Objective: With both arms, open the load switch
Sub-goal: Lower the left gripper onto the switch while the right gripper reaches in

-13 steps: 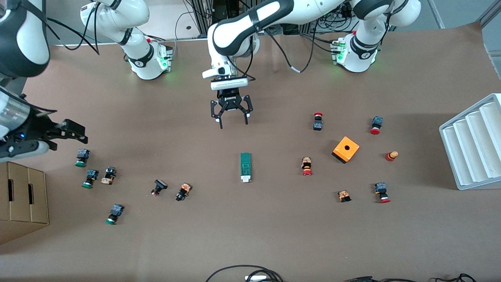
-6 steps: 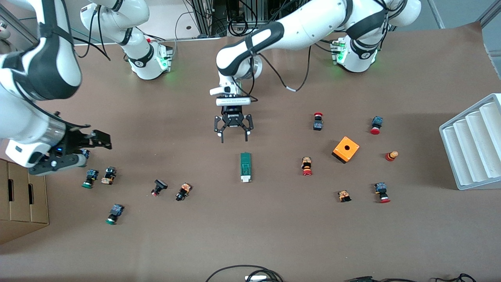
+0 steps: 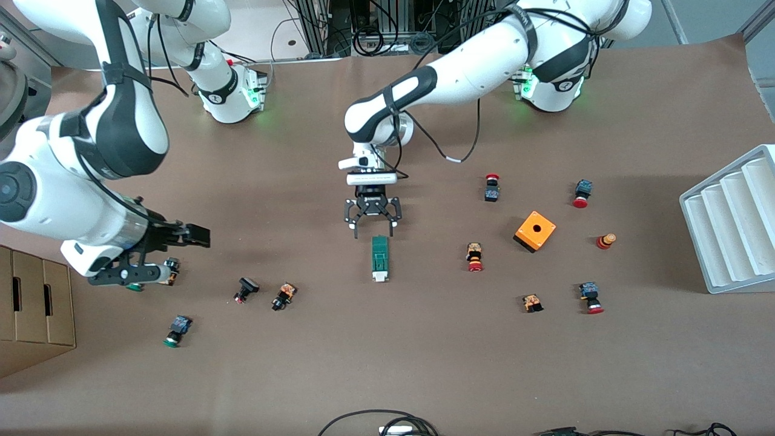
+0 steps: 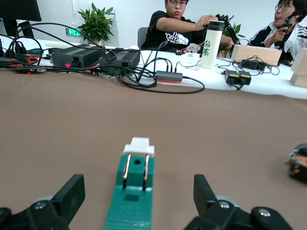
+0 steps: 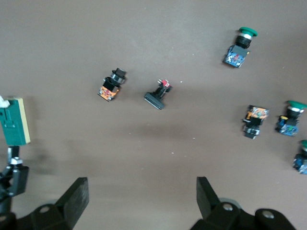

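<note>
The load switch point(image 3: 379, 259) is a slim green block lying mid-table, its white end nearer the front camera. My left gripper point(image 3: 373, 230) hangs open just over the switch's green end, the end away from the white piece. In the left wrist view the load switch point(image 4: 134, 191) runs between the spread fingers of that gripper point(image 4: 139, 192), which do not touch it. My right gripper point(image 3: 175, 257) is open in the air over the small buttons toward the right arm's end of the table. The right wrist view shows this gripper point(image 5: 141, 191) with nothing between its fingers and the load switch point(image 5: 14, 122) at the picture's edge.
Green-capped buttons point(image 3: 175, 330), a black one point(image 3: 246, 289) and an orange-black one point(image 3: 284, 295) lie toward the right arm's end. Red-capped buttons point(image 3: 474, 257) and an orange box point(image 3: 535, 231) lie toward the left arm's end, with a white rack point(image 3: 732, 218). A cardboard box point(image 3: 33, 309) stands at the table edge.
My left gripper has come down and toward the front camera, to the load switch's green end. The right arm has swung in toward the middle, over the green-capped buttons. Both stay open.
</note>
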Robot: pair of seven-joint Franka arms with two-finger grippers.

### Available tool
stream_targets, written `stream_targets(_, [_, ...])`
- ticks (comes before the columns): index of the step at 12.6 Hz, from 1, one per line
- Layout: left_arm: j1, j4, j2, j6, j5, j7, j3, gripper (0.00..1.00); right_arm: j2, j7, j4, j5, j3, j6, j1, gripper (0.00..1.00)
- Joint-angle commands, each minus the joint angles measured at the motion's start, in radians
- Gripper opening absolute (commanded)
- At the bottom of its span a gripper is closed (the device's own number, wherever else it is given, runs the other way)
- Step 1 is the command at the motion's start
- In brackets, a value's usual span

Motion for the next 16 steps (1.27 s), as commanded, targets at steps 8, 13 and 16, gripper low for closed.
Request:
stream_targets(8, [-0.011,0.075,0.099,-0.054,0.050,0.001,0.005,1.00,0.259,0.527,0.265,0.138,-0.009,-0.004,0.131,1.00])
stream_targets(13, [-0.027,0.089,0.116,-0.084,0.050,0.001,0.022,1.00,0.371,0.883,0.350,0.187,-0.018,0.038,0.213,1.00])
stream_targets(16, [-0.034,0.119,0.143,-0.100,0.057,0.003,0.022,1.00,0.419,1.040,0.392,0.190,-0.012,0.070,0.247,1.00])
